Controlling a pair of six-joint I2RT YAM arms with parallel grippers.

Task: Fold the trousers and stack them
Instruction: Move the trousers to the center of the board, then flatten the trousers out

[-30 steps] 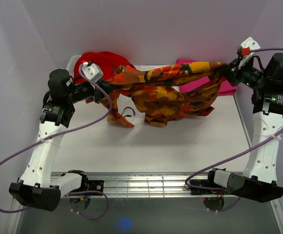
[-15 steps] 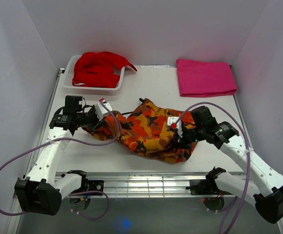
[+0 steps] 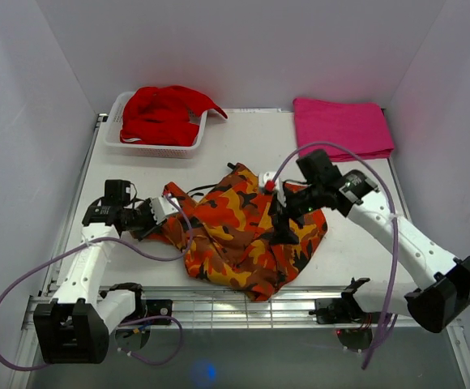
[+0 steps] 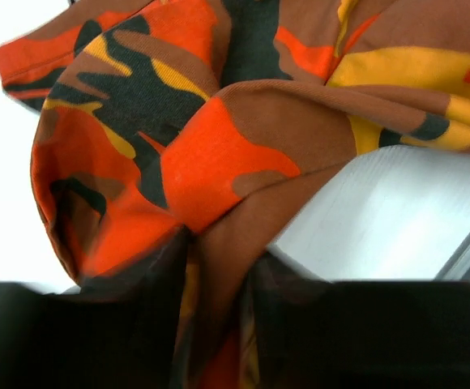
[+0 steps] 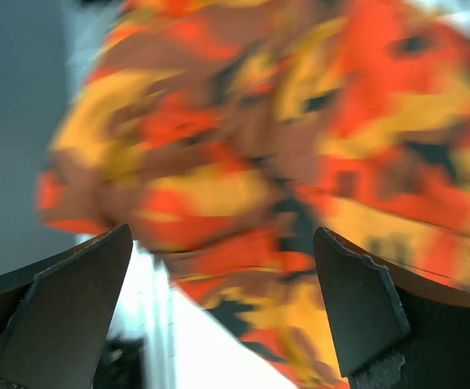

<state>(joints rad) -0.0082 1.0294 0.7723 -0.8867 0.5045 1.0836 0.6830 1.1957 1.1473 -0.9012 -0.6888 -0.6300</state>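
Observation:
The trousers (image 3: 243, 235), camouflage in orange, red, yellow and black, lie in a crumpled heap in the middle of the white table (image 3: 356, 243). My left gripper (image 3: 160, 217) sits low at their left edge. In the left wrist view a brown fold of the trousers (image 4: 219, 154) runs down between my left gripper's (image 4: 219, 324) dark fingers and fills the gap. My right gripper (image 3: 282, 223) hovers over the heap's right part. In the blurred right wrist view its fingers (image 5: 73, 292) stand wide apart, with the trousers (image 5: 300, 146) beyond them and nothing held.
A white basket (image 3: 150, 149) holding a plain red garment (image 3: 166, 109) stands at the back left. A folded pink cloth (image 3: 340, 128) lies at the back right. The trousers' lower end reaches the metal rail (image 3: 243, 306) at the table's front edge. Walls close in on both sides.
A second ago both grippers held the trousers stretched high at the back. Both arms have since come down and forward, the trousers now lie heaped, and the right gripper has opened.

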